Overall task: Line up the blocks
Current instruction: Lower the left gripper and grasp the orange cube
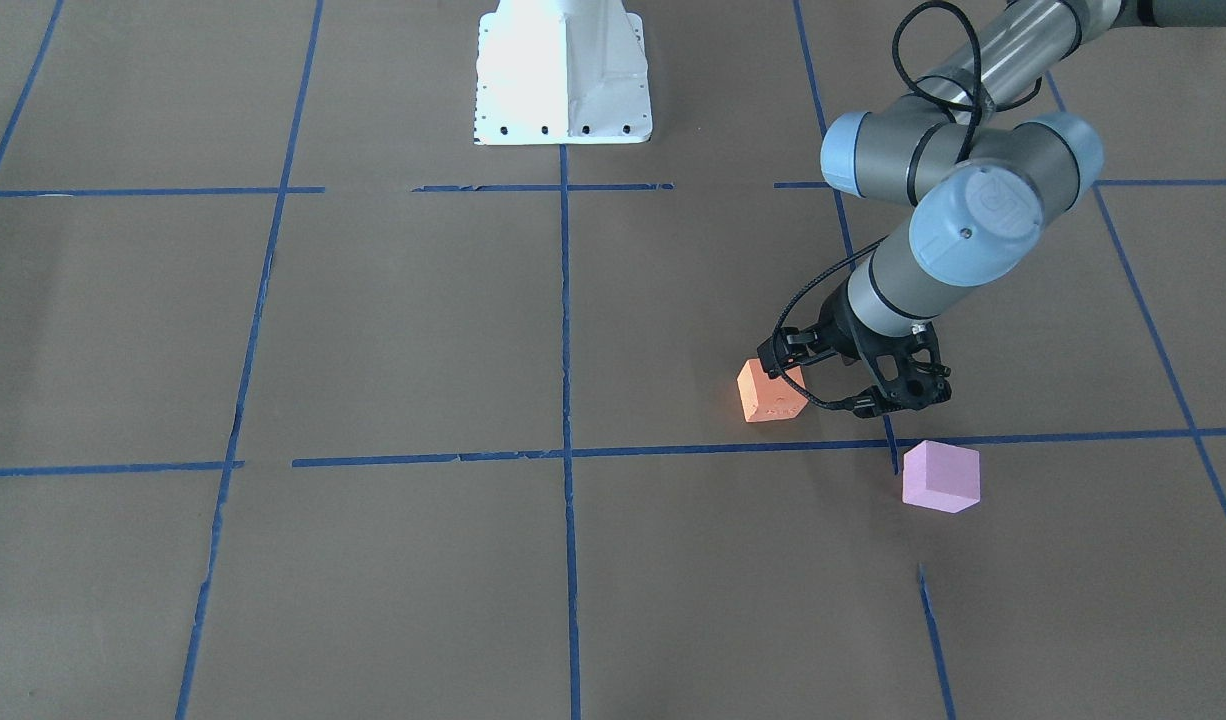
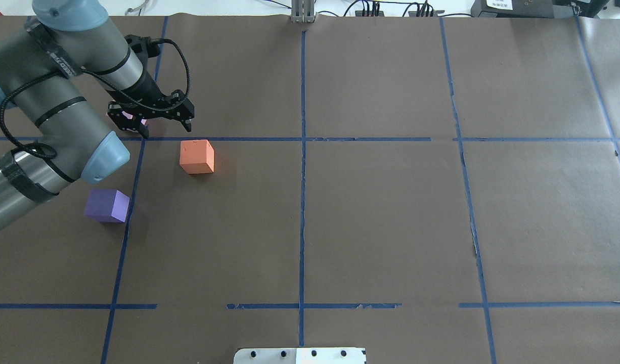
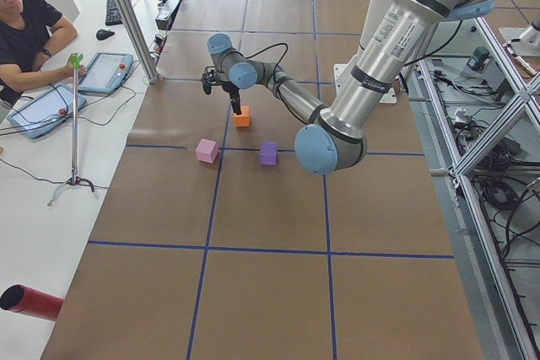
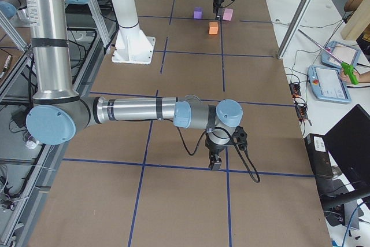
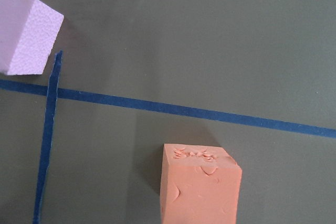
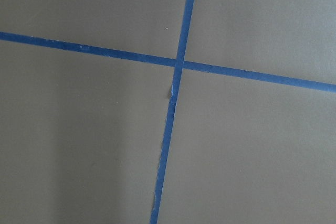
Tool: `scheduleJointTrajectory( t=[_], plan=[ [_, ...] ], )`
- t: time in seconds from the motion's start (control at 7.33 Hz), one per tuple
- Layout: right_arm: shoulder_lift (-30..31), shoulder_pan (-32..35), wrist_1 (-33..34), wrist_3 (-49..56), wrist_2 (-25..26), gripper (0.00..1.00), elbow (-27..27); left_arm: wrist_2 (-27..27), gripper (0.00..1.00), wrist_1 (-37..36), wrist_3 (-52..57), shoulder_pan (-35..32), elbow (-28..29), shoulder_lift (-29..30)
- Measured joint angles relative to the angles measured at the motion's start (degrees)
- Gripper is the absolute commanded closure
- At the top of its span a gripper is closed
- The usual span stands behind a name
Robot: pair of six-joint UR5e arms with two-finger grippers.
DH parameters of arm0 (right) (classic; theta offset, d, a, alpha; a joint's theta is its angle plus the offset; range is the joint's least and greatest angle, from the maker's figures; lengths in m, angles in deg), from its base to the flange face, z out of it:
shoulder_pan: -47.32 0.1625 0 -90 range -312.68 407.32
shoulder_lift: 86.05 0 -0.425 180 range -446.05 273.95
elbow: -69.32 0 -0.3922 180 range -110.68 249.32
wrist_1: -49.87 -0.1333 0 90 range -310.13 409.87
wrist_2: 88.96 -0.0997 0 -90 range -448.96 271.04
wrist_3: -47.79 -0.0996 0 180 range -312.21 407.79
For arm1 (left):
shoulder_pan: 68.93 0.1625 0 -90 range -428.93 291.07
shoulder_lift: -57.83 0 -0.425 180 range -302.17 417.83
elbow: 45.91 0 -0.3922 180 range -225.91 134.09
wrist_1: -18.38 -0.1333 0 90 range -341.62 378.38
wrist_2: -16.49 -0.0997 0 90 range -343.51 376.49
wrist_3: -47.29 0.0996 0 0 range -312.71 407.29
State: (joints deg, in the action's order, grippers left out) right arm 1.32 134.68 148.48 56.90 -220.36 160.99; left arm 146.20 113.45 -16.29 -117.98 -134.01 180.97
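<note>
**A:** The left gripper (image 2: 166, 130) hangs empty with its jaws apart, just beside the orange cube (image 2: 196, 156). The pink cube (image 1: 940, 477) is near, and the violet cube (image 2: 106, 206) is closer to the robot. The right gripper (image 4: 215, 161) is open.

**B:** The dents in the orange cube suggest light, soft foam. Pinch opposite flat faces gently, at mid-height.

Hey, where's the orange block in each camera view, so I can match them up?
Front-facing: orange block right of centre, just above the horizontal tape line.
Overhead: left of centre, upper half.
Exterior left: upper middle.
Exterior right: top, near centre.
Left wrist: bottom centre.
Right wrist: not in it.
Shared landmark: the pink block, across a blue tape line from it (mostly hidden overhead).
</note>
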Motion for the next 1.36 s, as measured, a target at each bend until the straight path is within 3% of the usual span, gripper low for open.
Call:
scheduleJointTrajectory(
  t=[1.36],
  plan=[
    [0.0, 0.0, 0.0, -0.05, 0.0, 0.0, 0.0, -8.49, 0.0, 10.23, -7.15, 5.44, 7.42, 1.2]
  ],
)
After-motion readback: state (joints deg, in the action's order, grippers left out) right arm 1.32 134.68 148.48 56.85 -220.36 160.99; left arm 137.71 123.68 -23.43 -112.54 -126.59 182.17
